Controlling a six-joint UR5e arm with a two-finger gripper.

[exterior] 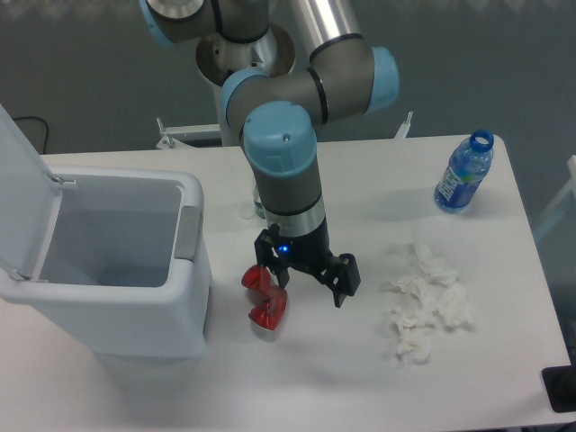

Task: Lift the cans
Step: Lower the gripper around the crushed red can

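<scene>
Black two-finger gripper (304, 279), fingers spread, beside a crushed shiny red metal can (266, 298), near the white table's (342, 378) middle.

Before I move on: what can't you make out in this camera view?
- Object behind the arm: mostly hidden.
- Bin floor: hidden by its front wall.
- Dark object: cut off by the right edge.

Silver tubular arm (297, 202) with pale blue joint caps, black jaws, small blue light.
</scene>
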